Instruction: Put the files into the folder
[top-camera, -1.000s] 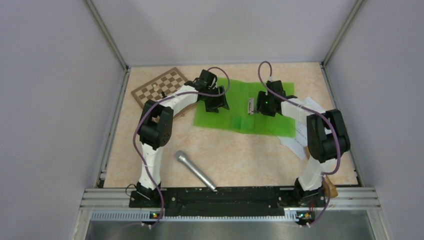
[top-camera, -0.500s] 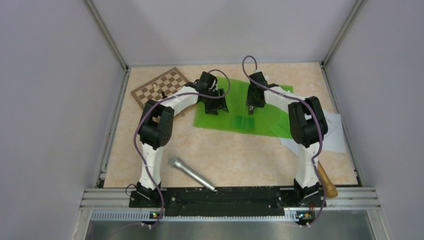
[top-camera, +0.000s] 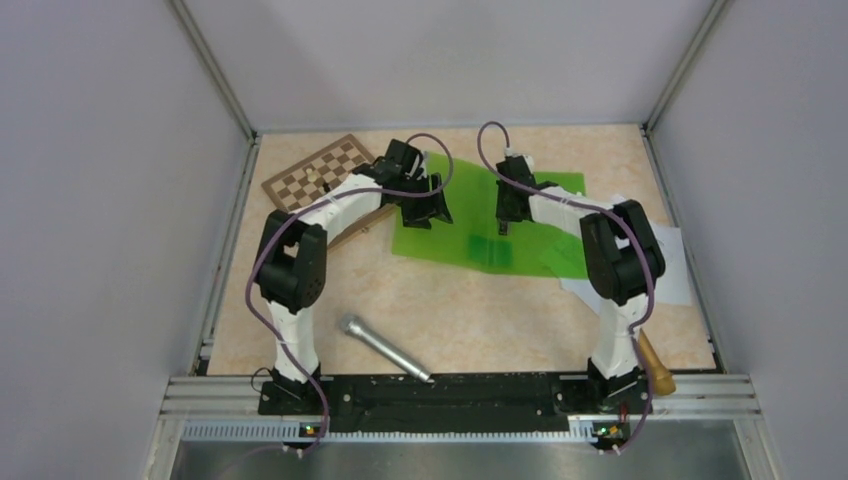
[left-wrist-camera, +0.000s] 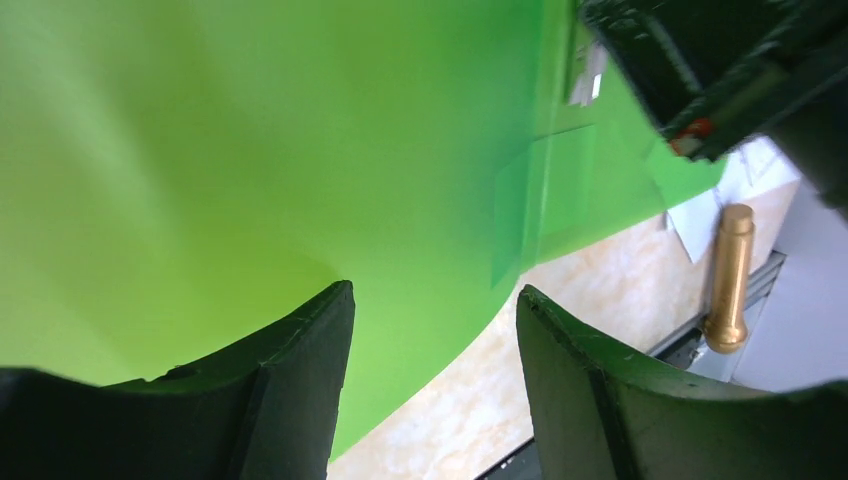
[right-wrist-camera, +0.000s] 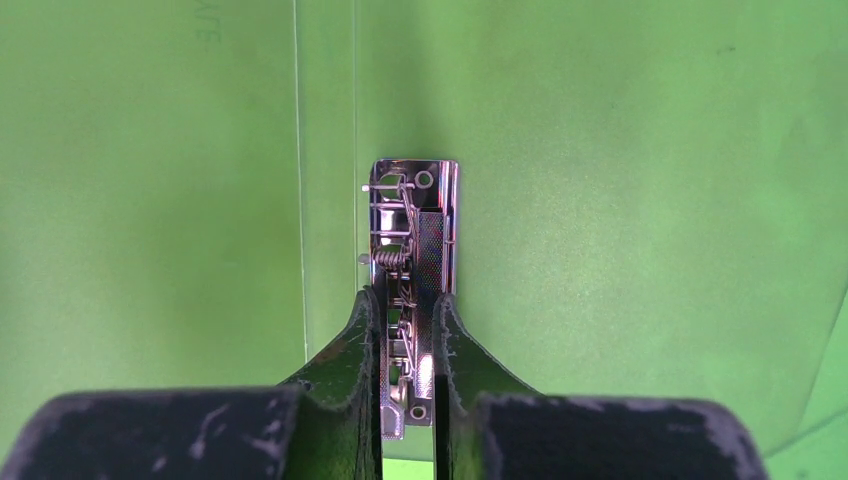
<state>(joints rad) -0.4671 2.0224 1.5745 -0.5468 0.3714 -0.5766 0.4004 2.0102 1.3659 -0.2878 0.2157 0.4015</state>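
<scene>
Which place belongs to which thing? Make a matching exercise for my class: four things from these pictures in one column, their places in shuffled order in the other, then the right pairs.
Things
1. folder
2. files
3. checkered board
4. metal clip

Places
A. far left corner of the table
B. between the fingers of the right gripper
C. right side of the table
D. lying open in the middle of the table

Pairs: 1-D, 2-C, 3-A, 4-B
</scene>
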